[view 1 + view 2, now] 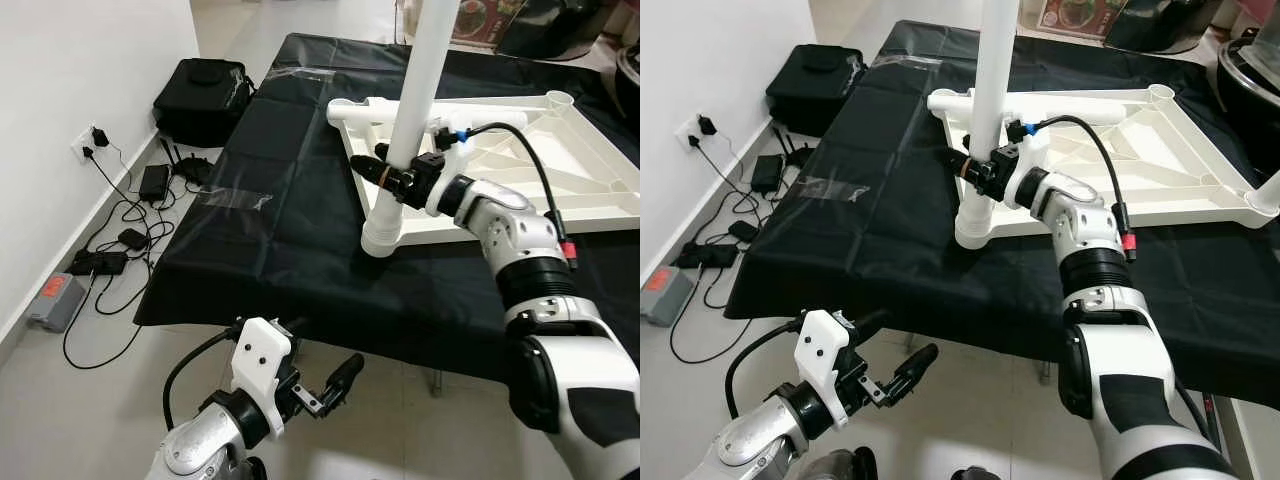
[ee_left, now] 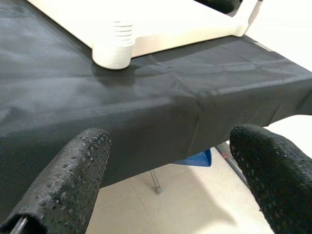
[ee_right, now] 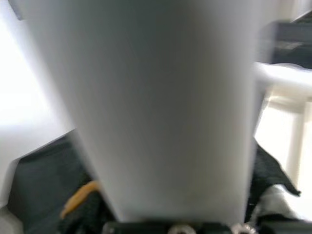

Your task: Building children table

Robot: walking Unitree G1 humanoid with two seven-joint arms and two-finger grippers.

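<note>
- Left eye view shows the left gripper (image 1: pixel 322 388) low down, closest to the camera, in front of the table edge. Its two black fingers (image 2: pixel 73 175) are spread wide apart and hold nothing.
- Next comes the black cloth (image 1: pixel 270 250) that covers the table. A strip of clear tape (image 1: pixel 235 197) sticks to it.
- On the cloth lies the white tabletop (image 1: pixel 560 170), upside down, with ribs showing.
- A white table leg (image 1: pixel 410 110) stands up in the near corner socket (image 1: pixel 382 232) of the tabletop.
- The right gripper (image 1: pixel 385 172) is squeezed tight on the table leg, a little above the socket.
- Farther off on the floor by the wall are a black bag (image 1: pixel 200 95), some cables (image 1: pixel 110 230) and a wall plug (image 1: pixel 88 143).
</note>
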